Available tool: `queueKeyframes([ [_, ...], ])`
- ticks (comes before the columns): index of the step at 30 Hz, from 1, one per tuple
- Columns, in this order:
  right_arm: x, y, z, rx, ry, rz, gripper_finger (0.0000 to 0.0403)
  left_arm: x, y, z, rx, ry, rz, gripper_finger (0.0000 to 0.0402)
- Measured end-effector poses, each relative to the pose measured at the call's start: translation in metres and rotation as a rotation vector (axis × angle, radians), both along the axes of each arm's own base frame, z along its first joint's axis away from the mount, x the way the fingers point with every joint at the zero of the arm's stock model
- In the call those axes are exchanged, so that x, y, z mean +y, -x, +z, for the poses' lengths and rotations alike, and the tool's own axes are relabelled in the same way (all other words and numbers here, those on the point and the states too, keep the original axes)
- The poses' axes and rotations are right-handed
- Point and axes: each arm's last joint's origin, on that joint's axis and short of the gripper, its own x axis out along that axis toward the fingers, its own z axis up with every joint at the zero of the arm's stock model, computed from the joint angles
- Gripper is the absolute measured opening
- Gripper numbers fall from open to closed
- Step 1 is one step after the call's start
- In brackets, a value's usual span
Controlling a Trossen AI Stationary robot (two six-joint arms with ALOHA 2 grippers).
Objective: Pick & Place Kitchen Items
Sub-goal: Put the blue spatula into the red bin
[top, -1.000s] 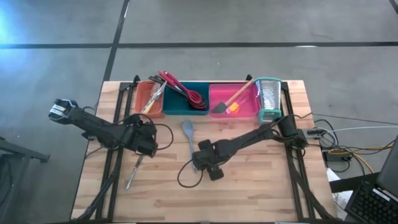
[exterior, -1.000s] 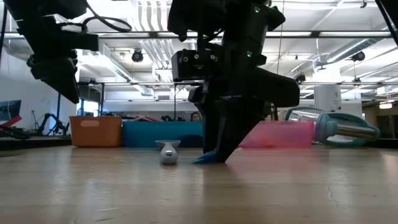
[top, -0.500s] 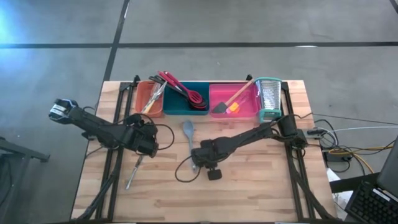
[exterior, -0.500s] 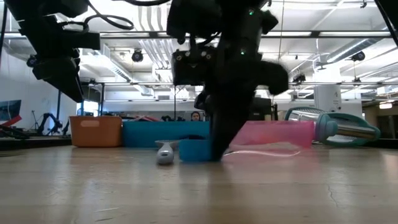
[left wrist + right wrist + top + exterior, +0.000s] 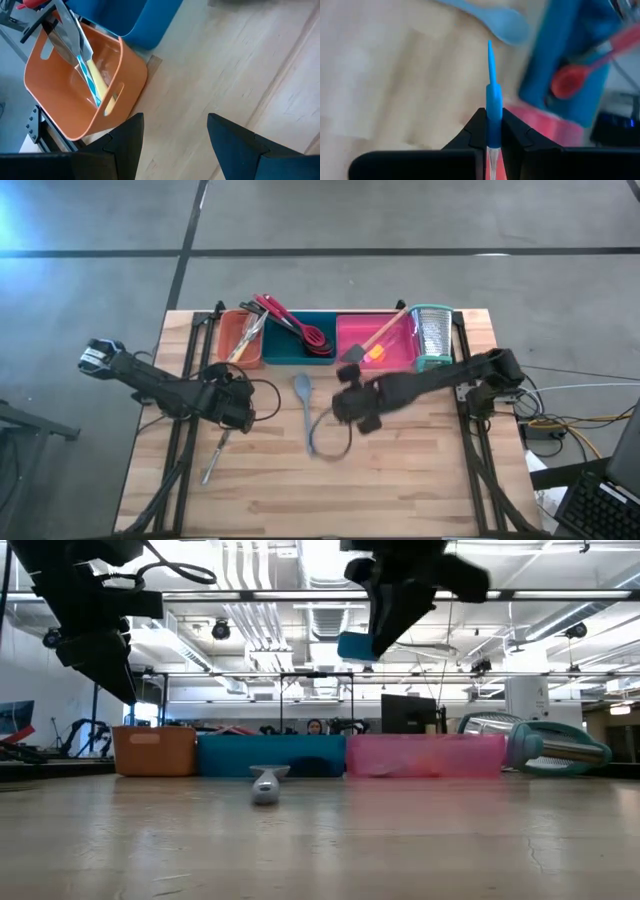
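Now right hand (image 5: 493, 131) has lifted blue tool (image 5: 492, 95).

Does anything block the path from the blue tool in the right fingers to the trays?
Nothing visible does. The right gripper holds the blue tool raised above the table, and the pink tray and teal tray lie just beyond with open tops.

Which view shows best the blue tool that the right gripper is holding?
The right wrist view: the thin blue tool stands edge-on, clamped in the right gripper, above the table. The low view shows only a blue end below the raised gripper. From the high view the arm hides it. The left wrist view misses it.
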Motion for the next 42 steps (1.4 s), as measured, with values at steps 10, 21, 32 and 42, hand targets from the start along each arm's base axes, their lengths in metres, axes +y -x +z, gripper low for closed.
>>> queueKeyframes([
  [10,-0.111,0.022,0.021,0.132,0.198,-0.107,0.0018,0.0,0.0,0.0,-0.003,-0.003,-0.004,0.0224],
  [21,-0.192,0.047,-0.022,0.282,0.273,-0.149,0.0018,0.001,0.0,-0.002,0.002,-0.025,-0.009,0.0224],
  [32,-0.191,0.059,-0.088,0.27,0.277,-0.011,0.0018,0.002,0.004,-0.011,0.012,-0.034,0.01,0.0224],
  [42,-0.189,0.076,-0.117,0.242,0.179,-0.015,0.0028,0.001,0.002,-0.011,-0.021,-0.021,0.028,0.0224],
])
